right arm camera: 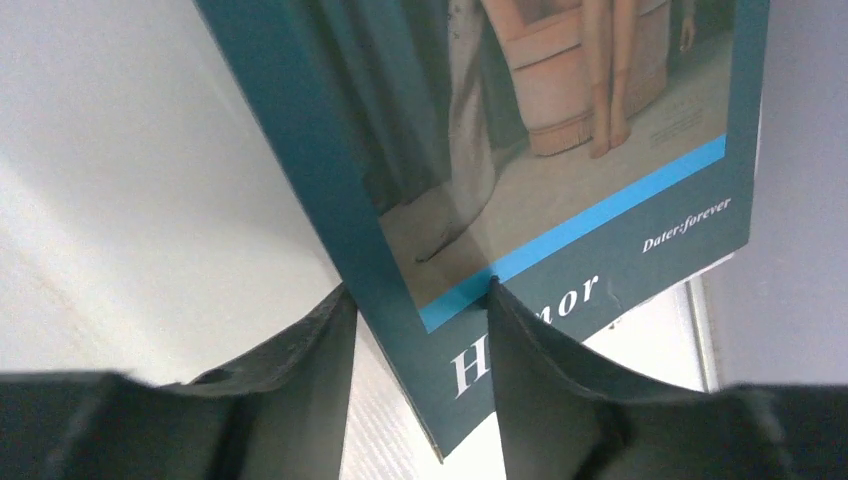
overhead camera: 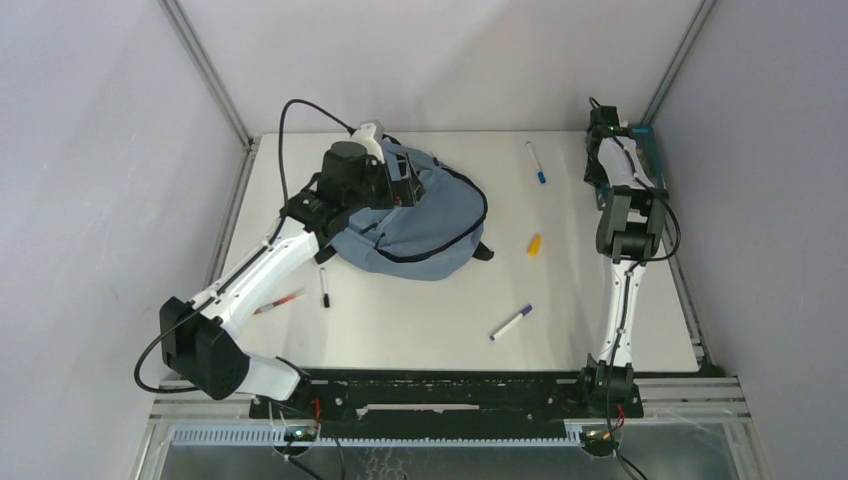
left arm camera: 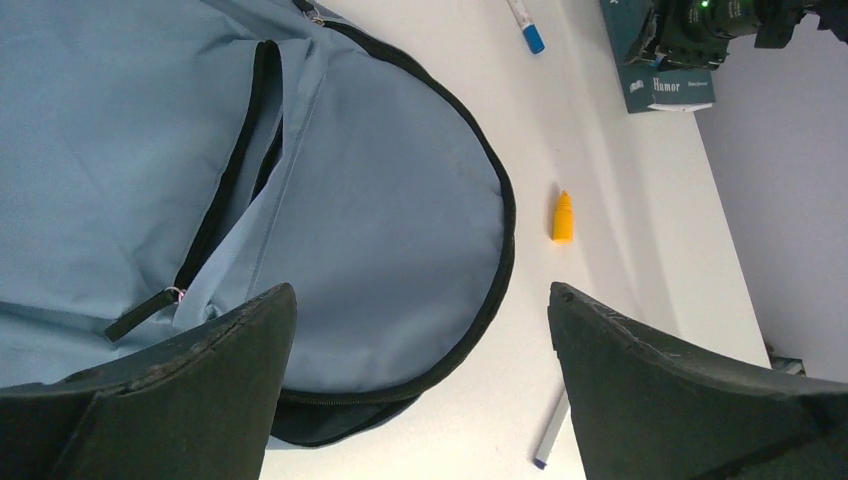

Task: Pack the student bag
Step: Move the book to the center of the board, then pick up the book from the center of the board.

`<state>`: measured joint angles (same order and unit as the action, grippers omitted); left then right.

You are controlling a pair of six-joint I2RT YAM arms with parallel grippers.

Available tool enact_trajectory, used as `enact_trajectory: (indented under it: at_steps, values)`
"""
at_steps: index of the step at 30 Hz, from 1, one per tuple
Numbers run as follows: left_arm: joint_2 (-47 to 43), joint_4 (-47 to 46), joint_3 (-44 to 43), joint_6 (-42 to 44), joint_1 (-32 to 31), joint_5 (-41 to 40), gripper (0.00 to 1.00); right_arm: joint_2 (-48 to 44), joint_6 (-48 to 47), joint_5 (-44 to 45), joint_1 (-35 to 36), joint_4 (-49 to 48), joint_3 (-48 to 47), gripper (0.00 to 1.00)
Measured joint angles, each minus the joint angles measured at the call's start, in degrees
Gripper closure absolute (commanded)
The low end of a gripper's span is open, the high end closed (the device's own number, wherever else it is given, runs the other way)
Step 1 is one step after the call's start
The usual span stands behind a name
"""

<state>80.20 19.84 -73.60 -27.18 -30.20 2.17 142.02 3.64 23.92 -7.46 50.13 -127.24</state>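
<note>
Student bag (overhead camera: 425, 225) lies flat on the far left part of the worktop (overhead camera: 600, 300), its rounded edge toward the middle. The left gripper (left arm camera: 422, 300) hangs over it with jaws spread wide and nothing between them. One finger is above the blue fabric near the black zipper, the other past the bag's rim over bare worktop. Well apart, at the far right corner, the right gripper (right arm camera: 418, 290) straddles the edge of a teal book (right arm camera: 560, 150), jaws narrowed. Whether they pinch it cannot be told.
</note>
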Motion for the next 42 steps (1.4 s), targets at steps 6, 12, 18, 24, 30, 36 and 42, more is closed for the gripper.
enact_trajectory:
  at_steps: [6,12,18,24,30,36,42]
  values:
    - [0.00,-0.42,0.00,-0.46,0.00,0.00,0.01,-2.47,-1.07,1.03,0.24,-3.93,4.44,1.00]
    - [0.00,-0.55,0.02,-0.48,0.00,0.09,0.01,-7.23,-1.31,2.16,2.91,-7.30,12.26,1.00]
    - [-0.81,-1.95,1.77,-0.87,0.00,1.20,0.01,-15.96,0.79,1.11,5.79,-8.07,25.22,1.00]
    - [-2.27,-3.04,4.70,-0.96,0.00,2.95,0.01,-27.91,3.34,-0.68,11.82,-7.32,42.18,1.00]
    - [-2.38,-3.61,5.38,-1.46,-0.02,5.46,0.00,-40.87,5.66,-1.60,17.68,-6.69,58.69,0.19]
    - [-2.36,-4.50,5.38,-2.45,-0.07,7.45,0.00,-59.60,10.45,-5.60,15.02,-5.49,70.20,0.08]
    - [-2.34,-5.53,5.38,-2.91,-0.35,7.58,0.00,-80.98,20.09,-20.22,-6.45,-14.19,81.00,0.06]
